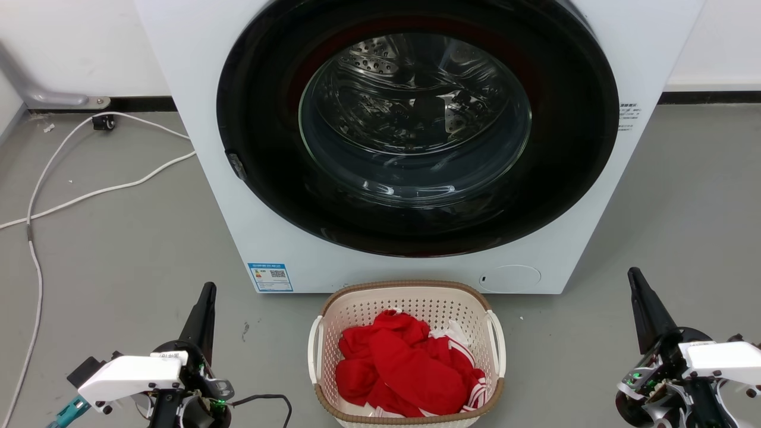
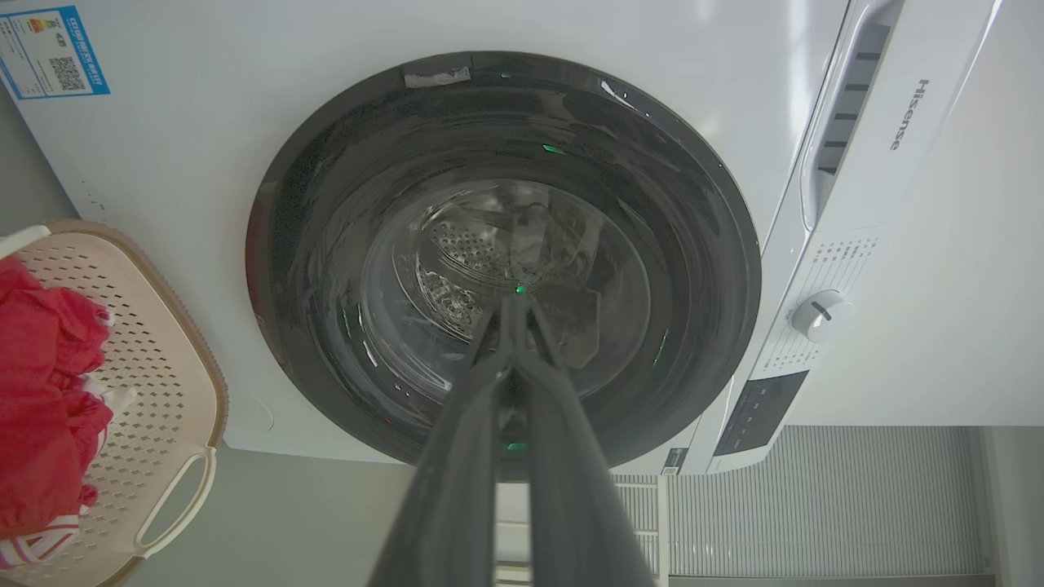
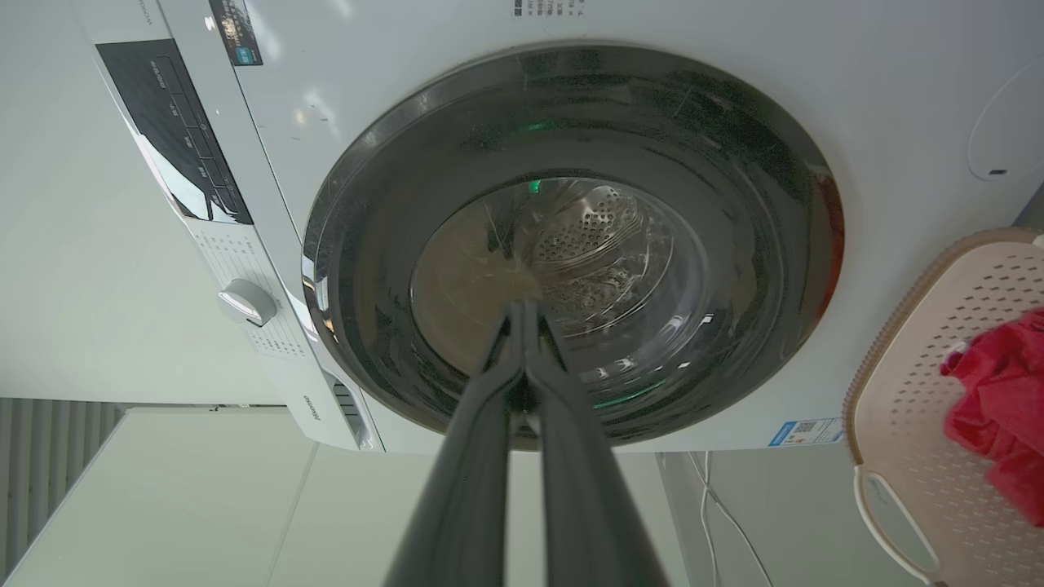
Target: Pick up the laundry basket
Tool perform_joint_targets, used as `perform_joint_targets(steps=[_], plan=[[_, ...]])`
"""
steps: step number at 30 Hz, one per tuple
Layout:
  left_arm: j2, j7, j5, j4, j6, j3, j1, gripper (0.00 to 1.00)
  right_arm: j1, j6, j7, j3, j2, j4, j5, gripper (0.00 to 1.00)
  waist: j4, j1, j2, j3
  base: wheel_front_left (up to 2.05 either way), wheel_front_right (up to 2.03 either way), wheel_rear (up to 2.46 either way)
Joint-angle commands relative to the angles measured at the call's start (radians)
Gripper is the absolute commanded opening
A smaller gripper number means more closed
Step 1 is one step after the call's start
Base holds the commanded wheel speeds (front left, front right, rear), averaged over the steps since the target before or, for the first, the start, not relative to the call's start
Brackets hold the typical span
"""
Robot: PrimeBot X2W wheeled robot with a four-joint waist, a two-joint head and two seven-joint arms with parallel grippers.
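Observation:
The laundry basket [image 1: 362, 309] sits on the grey floor just in front of the washing machine, cream-white and perforated with a brown rim and white side handles; red clothes [image 1: 404, 365] lie inside it. It also shows at the left edge of the left wrist view [image 2: 155, 391] and at the right edge of the right wrist view [image 3: 913, 391]. My left gripper [image 1: 207, 291] stands to the basket's left, shut and empty, its tips meeting [image 2: 512, 300]. My right gripper [image 1: 634, 274] stands to the basket's right, likewise shut with nothing held [image 3: 522, 308]. Both are apart from the basket.
A white front-loading washing machine [image 1: 202, 148] with a closed dark round door [image 1: 416, 131] stands right behind the basket. White cables [image 1: 77, 196] trail over the floor at the left. Bare grey floor lies on both sides of the basket.

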Motion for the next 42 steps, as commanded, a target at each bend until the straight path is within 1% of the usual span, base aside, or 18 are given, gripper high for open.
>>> perform_joint_targets(steps=[1, 30, 31, 39, 42], plan=[[-0.004, 0.003, 0.004, 0.001, -0.003, 0.005, -0.007, 0.00, -0.013, 0.000, 0.003, -0.002, 0.001, 0.001, -0.006, 0.00, 0.000, 0.0000, 0.0000, 0.000, 0.00, 0.00, 0.00], [-0.010, 0.011, 0.013, 0.002, -0.003, 0.015, -0.008, 0.00, -0.013, 0.000, 0.010, -0.010, 0.007, 0.002, -0.012, 0.00, 0.000, 0.0000, 0.0000, 0.000, 0.00, 0.00, 0.00], [-0.010, 0.009, 0.009, 0.001, 0.000, 0.012, 0.000, 1.00, -0.002, 0.000, 0.006, -0.009, 0.006, 0.000, -0.008, 1.00, 0.000, 0.0000, 0.0000, 0.000, 0.00, 0.00, 0.00], [-0.013, -0.024, 0.025, -0.018, 0.000, -0.021, 0.005, 1.00, 0.013, 0.000, -0.029, 0.021, 0.008, -0.022, -0.022, 1.00, 0.000, 0.0000, 0.0000, 0.001, 0.00, 0.00, 0.00], [-0.014, -0.039, 0.035, -0.031, 0.000, -0.033, 0.006, 1.00, 0.017, 0.000, -0.044, 0.034, 0.008, -0.030, -0.044, 1.00, 0.000, 0.0000, 0.0000, 0.001, 0.00, 0.00, 0.00]])
